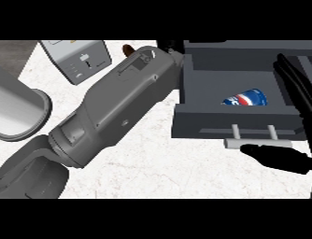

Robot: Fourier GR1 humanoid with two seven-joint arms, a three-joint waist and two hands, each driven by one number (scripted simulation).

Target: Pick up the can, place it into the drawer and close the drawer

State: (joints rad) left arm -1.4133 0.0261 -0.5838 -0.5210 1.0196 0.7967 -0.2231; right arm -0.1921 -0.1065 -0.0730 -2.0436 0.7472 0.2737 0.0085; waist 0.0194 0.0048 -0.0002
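Observation:
A blue, white and red can (245, 99) lies on its side inside the open dark grey drawer (207, 122) at the right. My right hand (303, 156) is open at the drawer's right front corner. Its straight fingers (298, 88) run up along the drawer's right wall, and its thumb (273, 155) sits just below the pale bar handle (250, 141). My left forearm (110, 112) crosses the counter from the lower left up to the drawer's back left corner. Only a dark bit of my left hand (168, 46) shows there, behind the drawer's wall.
A pale grey box-shaped appliance (76, 59) stands at the back left of the marble counter (173, 163). A large grey cylinder (10, 109) with a flared rim lies at the left edge. A small brown object (126, 49) peeks out beside my left wrist.

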